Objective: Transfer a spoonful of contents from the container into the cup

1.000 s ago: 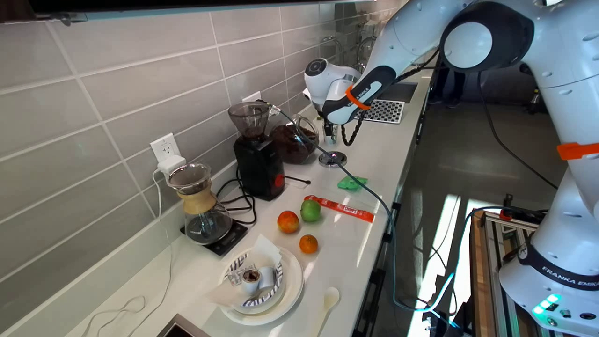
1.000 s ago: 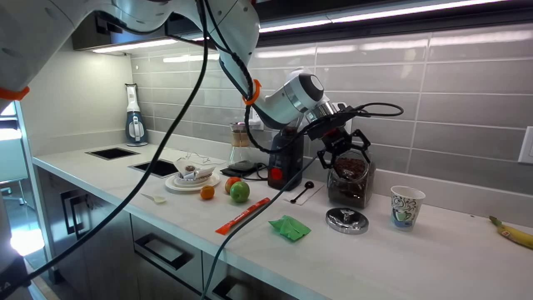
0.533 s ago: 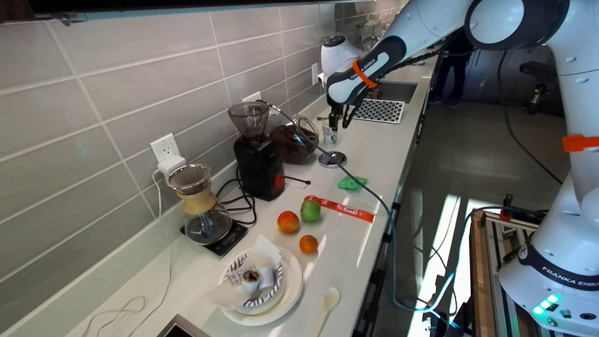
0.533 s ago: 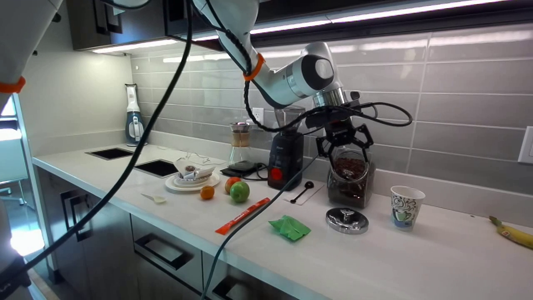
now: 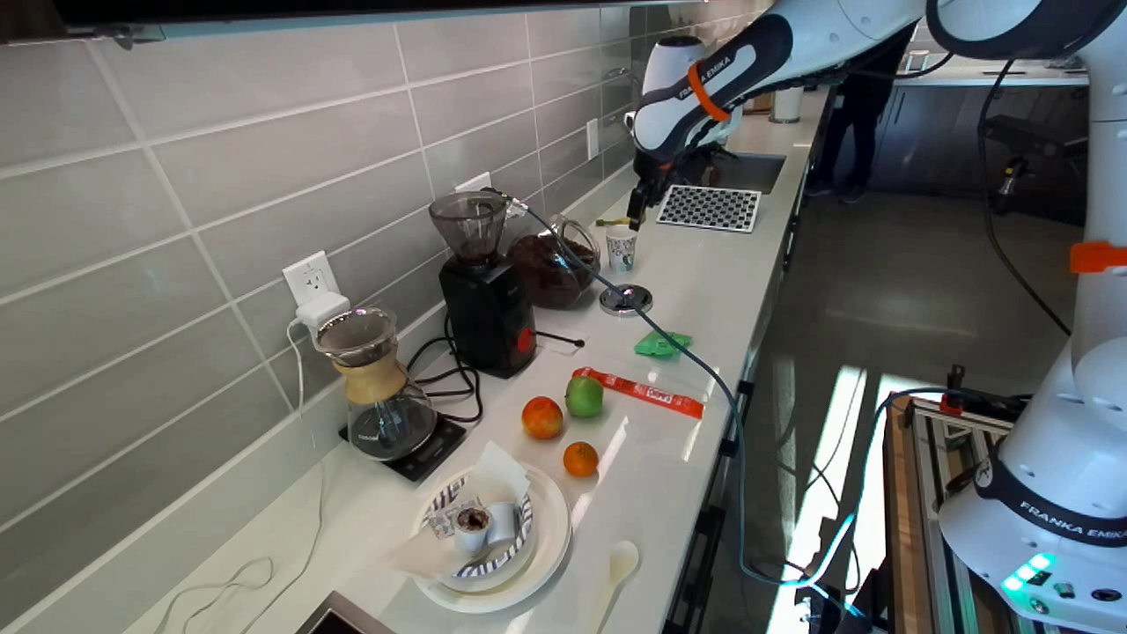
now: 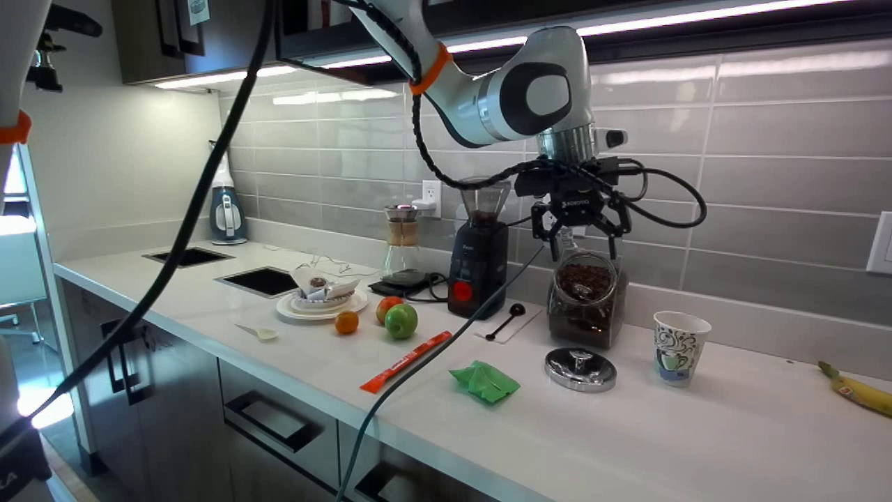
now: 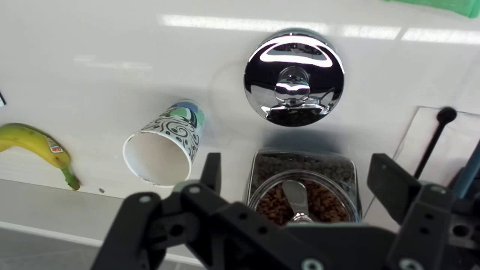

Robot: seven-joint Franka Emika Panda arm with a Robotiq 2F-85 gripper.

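Three cameras, one counter (image 6: 627, 439)
In an exterior view: lengthwise past a white plate (image 5: 556, 528); in an exterior view: aslant toward the tiled wall (image 6: 787, 181); wrist view (much nearer): down onto jar (image 7: 305, 159) and cup (image 7: 179, 131), which all three share.

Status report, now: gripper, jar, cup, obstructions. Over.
Gripper open, nothing gripped. Jar unlidded, shiny utensil at its mouth. Cup upright, apart from jar. Lid on counter, likely not in the way.

A coffee grinder (image 6: 477, 256), counter (image 6: 697, 446) and drawers (image 6: 279, 422) mark a kitchen.
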